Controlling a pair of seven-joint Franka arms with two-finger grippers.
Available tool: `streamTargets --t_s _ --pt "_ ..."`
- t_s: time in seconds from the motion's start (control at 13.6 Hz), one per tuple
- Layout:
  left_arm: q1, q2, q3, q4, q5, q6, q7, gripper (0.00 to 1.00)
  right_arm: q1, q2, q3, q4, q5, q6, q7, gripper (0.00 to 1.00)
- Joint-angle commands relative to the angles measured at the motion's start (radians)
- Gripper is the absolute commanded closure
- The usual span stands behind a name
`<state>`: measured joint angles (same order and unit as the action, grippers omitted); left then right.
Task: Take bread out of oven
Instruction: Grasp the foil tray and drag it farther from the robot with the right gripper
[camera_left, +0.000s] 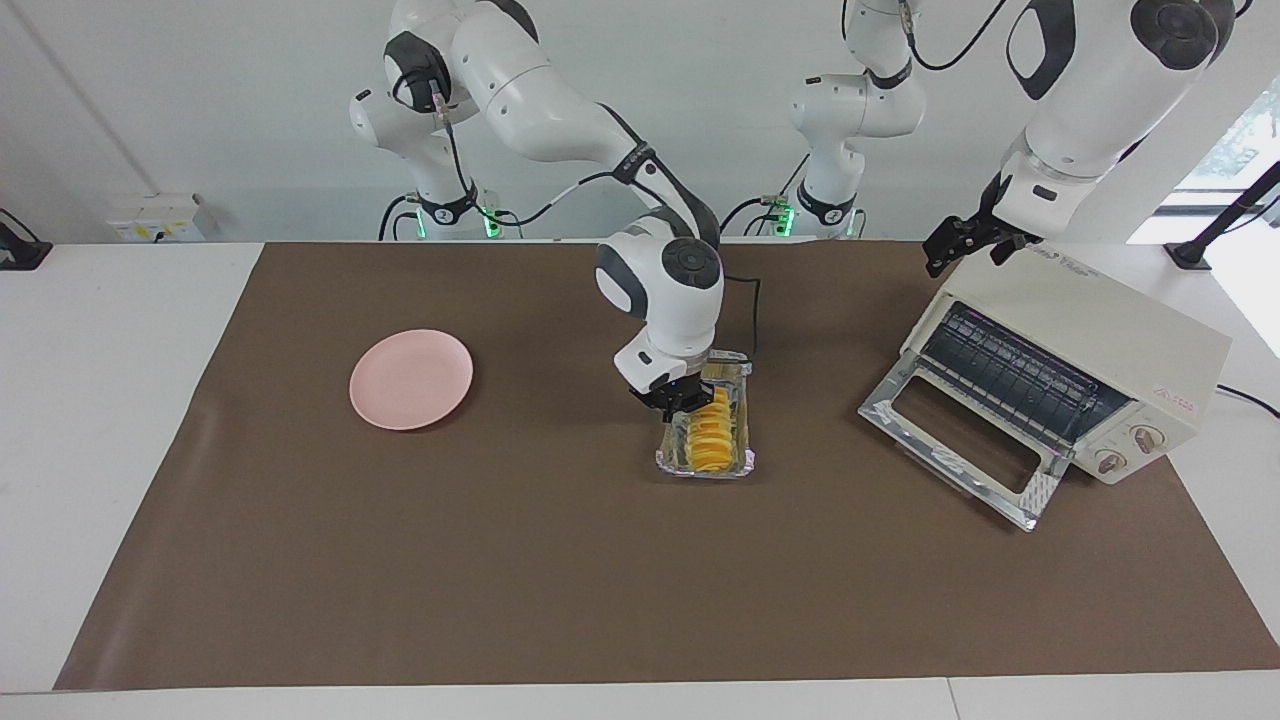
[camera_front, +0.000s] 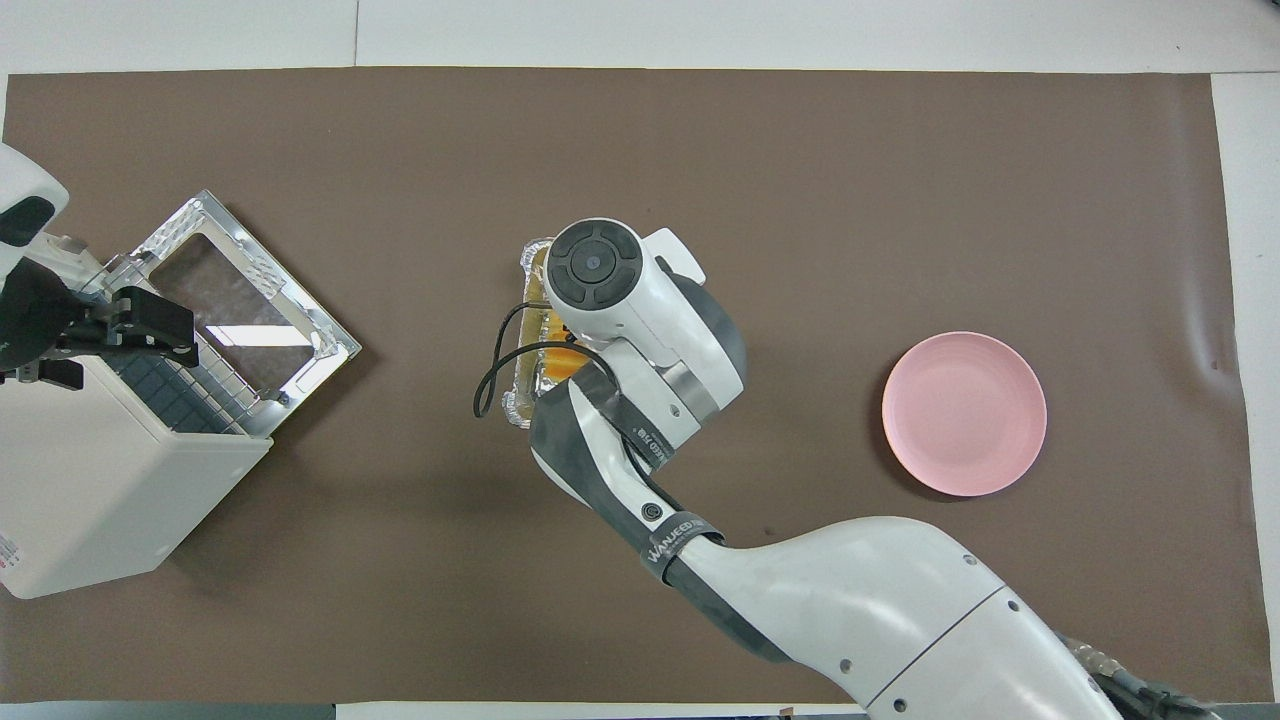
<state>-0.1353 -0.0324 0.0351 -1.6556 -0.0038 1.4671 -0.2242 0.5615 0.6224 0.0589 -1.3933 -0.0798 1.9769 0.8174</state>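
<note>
Facing view. Right end effector (camera_left: 679, 398): sitting at the plate-side long edge of the tray (camera_left: 745, 457), apparently gripping its rim; whether the fingers are fully closed cannot be told. Bread (camera_left: 710, 437): lying in the tray on the table (camera_left: 500, 560), between the plate (camera_left: 411, 379) and the oven (camera_left: 1070, 370), well apart from both. Judgement: the tray is being dragged toward the plate; keep it flat and slow so the thin foil is not crumpling and the loaf is not sliding out. Left end effector (camera_left: 975, 240): waiting over the oven's top corner; finger state not readable. Oven door is hanging open, rack showing no bread.

Overhead view. The right wrist is covering most of the tray (camera_front: 525, 330); only a sliver of bread (camera_front: 562, 350) is showing. Loaf: small, orange-yellow, crosswise ridges like overlapping slices. Plate (camera_front: 964, 413) is lying bare.
</note>
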Motion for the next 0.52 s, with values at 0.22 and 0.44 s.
streamTargets --t_s 0.22,0.44 --pt "0.011 -0.017 -0.006 -0.017 -0.015 0.022 0.0 0.0 -0.265 -0.007 0.012 0.217 0.107 -0.227 -0.373 1.0" --pt "0.01 -0.017 -0.004 -0.018 -0.015 0.029 -0.001 0.0 -0.391 -0.007 0.006 0.223 0.104 -0.227 -0.594 1.0"
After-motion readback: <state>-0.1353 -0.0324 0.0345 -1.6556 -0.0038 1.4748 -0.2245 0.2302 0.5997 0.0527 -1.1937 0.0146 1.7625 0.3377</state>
